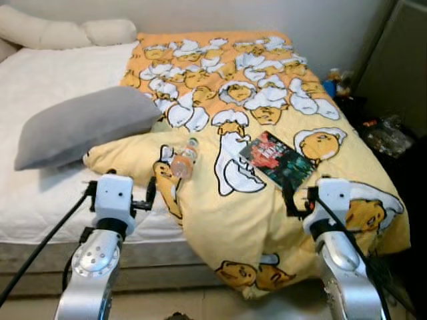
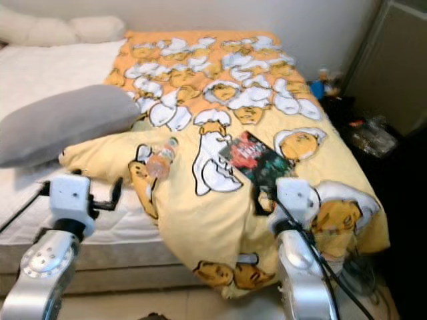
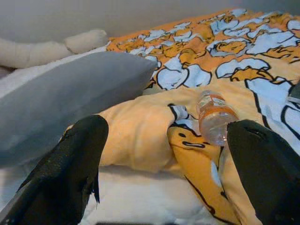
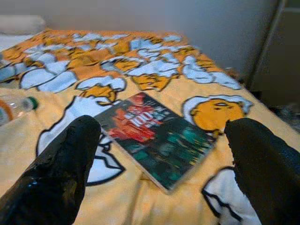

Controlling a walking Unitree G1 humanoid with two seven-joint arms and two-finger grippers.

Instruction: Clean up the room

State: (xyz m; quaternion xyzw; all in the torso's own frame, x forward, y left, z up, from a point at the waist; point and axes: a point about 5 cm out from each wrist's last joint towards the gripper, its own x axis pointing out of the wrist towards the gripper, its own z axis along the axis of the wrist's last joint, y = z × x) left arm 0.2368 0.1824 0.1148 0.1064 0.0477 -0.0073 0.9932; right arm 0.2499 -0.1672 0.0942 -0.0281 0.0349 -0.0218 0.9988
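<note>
A clear plastic bottle [image 1: 184, 160] with an orange label lies on its side on the yellow cartoon-print blanket [image 1: 233, 207]. To its right, a dark book [image 1: 276, 159] lies flat on the same blanket. My left gripper [image 3: 168, 130] is open at the bed's near edge, and the bottle [image 3: 214, 117] lies just beyond its fingers. The right gripper [image 4: 164, 127] is also open, low over the blanket, with the book [image 4: 157, 138] straight ahead between its fingers. Nothing is held in either one.
A grey pillow [image 1: 87, 125] rests on the white mattress [image 1: 40, 80] to the left of the bottle. White pillows [image 1: 60, 32] line the headboard end. A dark cabinet [image 1: 400, 67] and floor clutter [image 1: 383, 137] stand along the bed's right side.
</note>
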